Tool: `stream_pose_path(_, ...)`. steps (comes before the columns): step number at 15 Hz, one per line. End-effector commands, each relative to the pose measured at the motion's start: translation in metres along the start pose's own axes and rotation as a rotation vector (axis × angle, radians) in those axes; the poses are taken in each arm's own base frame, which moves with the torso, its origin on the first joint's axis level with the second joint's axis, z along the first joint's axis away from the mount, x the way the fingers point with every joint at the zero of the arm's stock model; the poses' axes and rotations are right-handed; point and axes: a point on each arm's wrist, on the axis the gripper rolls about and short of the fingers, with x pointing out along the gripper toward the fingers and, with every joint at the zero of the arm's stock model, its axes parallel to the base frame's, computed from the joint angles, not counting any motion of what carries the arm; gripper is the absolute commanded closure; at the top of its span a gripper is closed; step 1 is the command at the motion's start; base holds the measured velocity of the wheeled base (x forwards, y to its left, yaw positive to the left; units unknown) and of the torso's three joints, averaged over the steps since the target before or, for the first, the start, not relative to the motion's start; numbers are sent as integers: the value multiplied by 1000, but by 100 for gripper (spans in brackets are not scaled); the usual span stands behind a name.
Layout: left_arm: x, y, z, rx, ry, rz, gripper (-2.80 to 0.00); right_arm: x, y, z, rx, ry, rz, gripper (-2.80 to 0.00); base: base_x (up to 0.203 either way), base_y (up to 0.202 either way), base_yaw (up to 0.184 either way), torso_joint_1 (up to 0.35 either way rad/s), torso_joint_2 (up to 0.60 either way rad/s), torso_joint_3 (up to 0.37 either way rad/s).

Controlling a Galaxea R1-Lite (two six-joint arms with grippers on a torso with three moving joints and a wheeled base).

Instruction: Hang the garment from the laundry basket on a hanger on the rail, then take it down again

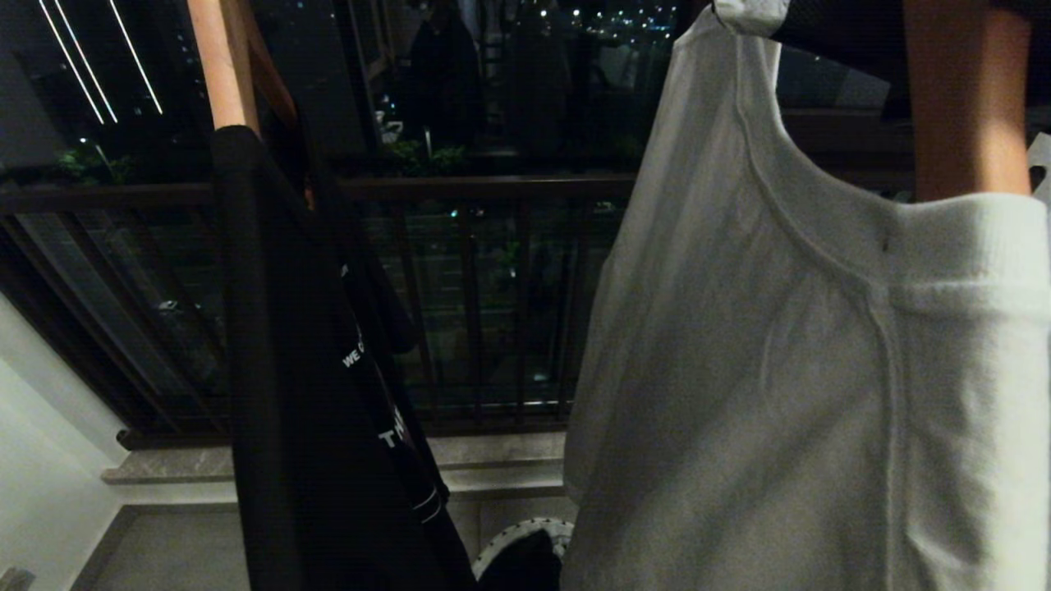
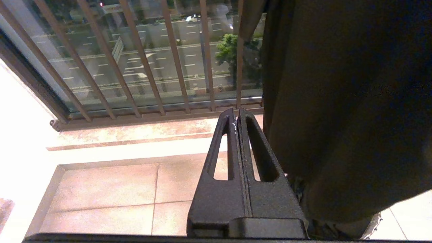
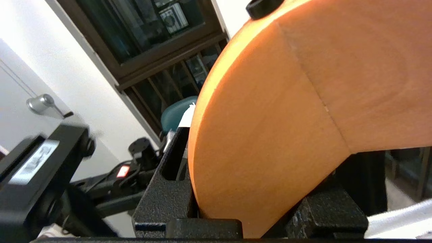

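Holding the wooden hanger (image 3: 287, 118) tight in my right end effector (image 3: 249, 209), I see the white garment (image 1: 780, 369) at three o'clock; my left end effector (image 2: 238, 116) is pressed together.

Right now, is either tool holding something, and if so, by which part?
The right tool grips the wooden hanger across its broad flat body, with the white garment draped on it. The left tool is shut and holds nothing.
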Motion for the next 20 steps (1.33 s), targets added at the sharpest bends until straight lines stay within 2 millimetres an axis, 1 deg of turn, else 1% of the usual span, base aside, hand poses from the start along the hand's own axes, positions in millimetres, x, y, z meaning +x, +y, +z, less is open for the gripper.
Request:
stream_pose_path(1,0,0,-1,0,2,0,0,-11,9,-3,2,-2,3,0,0,0,0,0,0,0)
stream_pose_path(4,0,0,-1,0,2,0,0,-17,11,-13,21,10,-19,0,0,0,0,0,0,0)
stream_pose_path(9,0,0,-1,0,2,0,0,-29,20,-21,26,18,-21,0,0,0,0,0,0,0)
stream_pose_path(11,0,0,-1,0,2,0,0,-32,19,-30,45,38,-25,0,0,0,0,0,0,0)
stream_pose_path(14,0,0,-1,0,2,0,0,-38,23,-33,46,38,-24,0,0,0,0,0,0,0)
stream_pose_path(17,0,0,-1,0,2,0,0,-39,22,-40,61,54,-30,0,0,0,0,0,0,0)
stream_pose_path(20,0,0,-1,0,2,0,0,-36,16,-48,88,77,-39,0,0,0,0,0,0,0)
